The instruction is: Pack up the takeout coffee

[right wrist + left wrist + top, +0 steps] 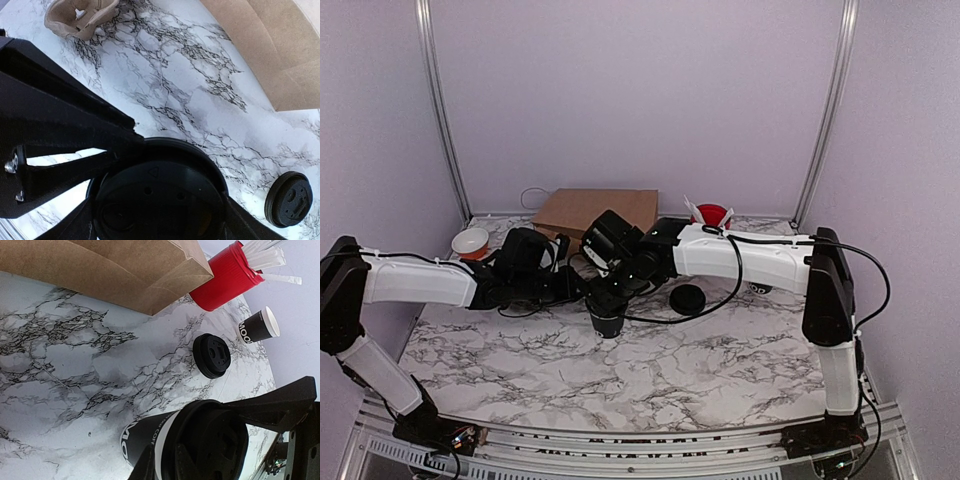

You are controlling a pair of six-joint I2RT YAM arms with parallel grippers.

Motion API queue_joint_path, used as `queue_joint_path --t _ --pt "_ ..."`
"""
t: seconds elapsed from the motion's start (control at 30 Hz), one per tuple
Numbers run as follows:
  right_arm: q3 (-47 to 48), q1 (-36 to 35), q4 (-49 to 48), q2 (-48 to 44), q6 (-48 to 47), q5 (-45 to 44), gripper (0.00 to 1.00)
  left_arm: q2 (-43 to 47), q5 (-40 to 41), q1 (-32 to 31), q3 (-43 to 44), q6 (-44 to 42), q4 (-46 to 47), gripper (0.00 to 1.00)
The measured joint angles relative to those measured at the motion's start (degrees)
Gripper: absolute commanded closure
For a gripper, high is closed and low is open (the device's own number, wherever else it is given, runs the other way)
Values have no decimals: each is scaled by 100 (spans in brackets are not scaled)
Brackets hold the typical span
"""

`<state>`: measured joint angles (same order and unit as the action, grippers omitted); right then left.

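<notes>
Closest, my right gripper (157,222) stood spread wide, pinching or not I could not tell. Near of the paper bag (115,270), mid-table, my left gripper (162,466) was clamped on the takeout coffee (142,432). Its lid (160,190) could come off if I rose while touching it.
</notes>
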<state>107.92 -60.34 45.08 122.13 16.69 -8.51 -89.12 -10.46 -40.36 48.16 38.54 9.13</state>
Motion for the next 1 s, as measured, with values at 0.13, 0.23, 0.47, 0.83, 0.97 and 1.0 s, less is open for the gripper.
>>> queue_joint_path --t 0.13,0.23,0.47,0.83,0.97,1.0 --pt "-11 0 -31 -11 105 -4 20 -11 68 -28 92 -44 -131 86" --pt "-31 0 -92 -28 160 -22 19 -46 98 -50 168 -59 -227 86" --pt "-485 -2 -393 -302 345 -94 16 -149 109 -129 297 -63 -291 86" --pt "-946 -92 -820 -518 452 -267 17 -166 155 -192 356 -72 -365 86" --pt "-988 -127 -839 -518 455 -387 17 -173 181 -203 378 -70 -402 86" --pt "-997 -144 -828 -518 466 -437 18 -179 188 -208 382 -70 -407 86"
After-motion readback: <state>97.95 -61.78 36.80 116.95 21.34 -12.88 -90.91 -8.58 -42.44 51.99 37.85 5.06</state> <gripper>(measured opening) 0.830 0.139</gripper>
